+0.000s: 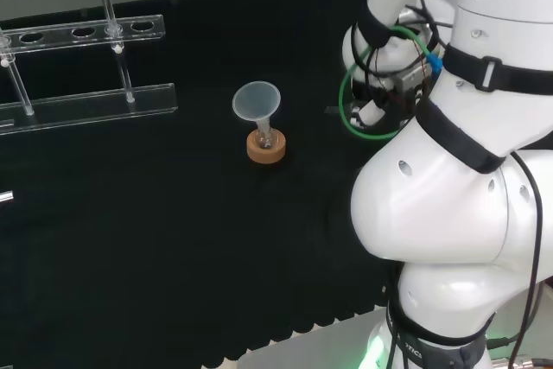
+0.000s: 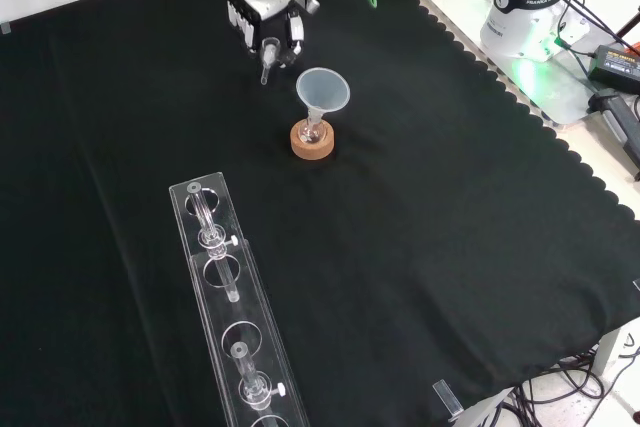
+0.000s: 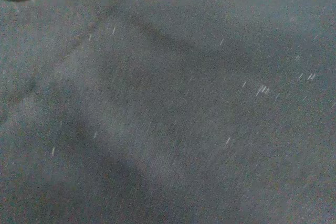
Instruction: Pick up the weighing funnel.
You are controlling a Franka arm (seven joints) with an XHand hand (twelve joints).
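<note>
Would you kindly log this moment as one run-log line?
hand: shut on weighing funnel | held above cloth | funnel: standing in flask on cork ring, apart from hand

glossy white arm links (image 1: 432, 205), black straps (image 1: 458, 140), green cable loop (image 1: 343, 92), black-and-white robot hand (image 2: 266, 19)

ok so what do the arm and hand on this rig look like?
The arm has glossy white rounded links with black straps round them. A green cable loops out near the wrist, alongside black leads and a blue connector. The hand is blocky and black and white, with a white upper part and dark fingers.
</note>
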